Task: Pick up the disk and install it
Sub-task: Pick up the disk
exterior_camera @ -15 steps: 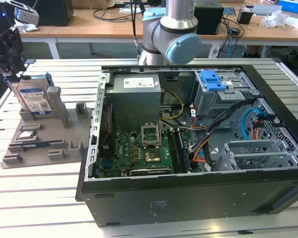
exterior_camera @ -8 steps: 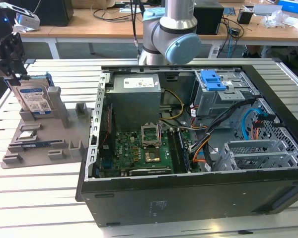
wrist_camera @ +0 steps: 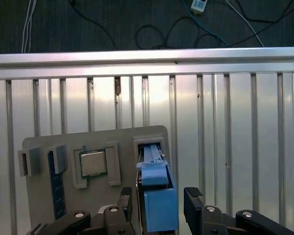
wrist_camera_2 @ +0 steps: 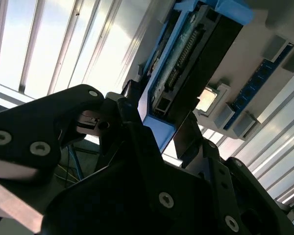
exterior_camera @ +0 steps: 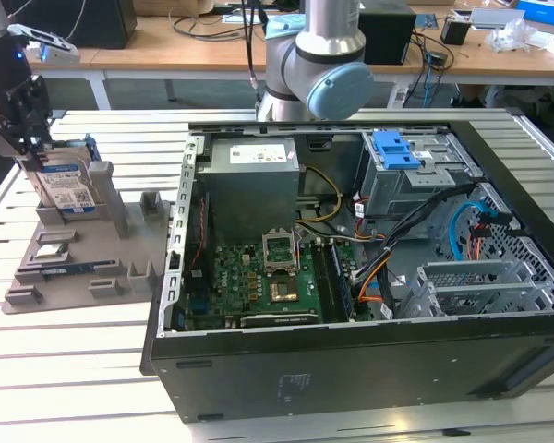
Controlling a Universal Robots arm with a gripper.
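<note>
The disk (exterior_camera: 69, 189), silver with a blue-and-white label and a blue caddy, stands on edge in a slot of the grey holder (exterior_camera: 83, 268) at the exterior view's left. My gripper (exterior_camera: 32, 138) hangs right over its top edge. In the first wrist view the disk's blue end tab (wrist_camera: 157, 196) sits between my two black fingers (wrist_camera: 193, 198), with a thin gap on each side. The second wrist view shows the disk (wrist_camera_2: 186, 63) edge-on, and the gripper (wrist_camera_2: 157, 132) straddles its near end. The gripper is open around the disk.
The grey holder also carries a processor chip (wrist_camera: 93, 164) and a blue memory stick (wrist_camera: 56, 191). The open computer case (exterior_camera: 351, 249) lies at the exterior view's right, with a grey power-supply box (exterior_camera: 249, 175) and a blue-tabbed drive bay (exterior_camera: 395, 148). The arm's base (exterior_camera: 314, 65) stands behind it.
</note>
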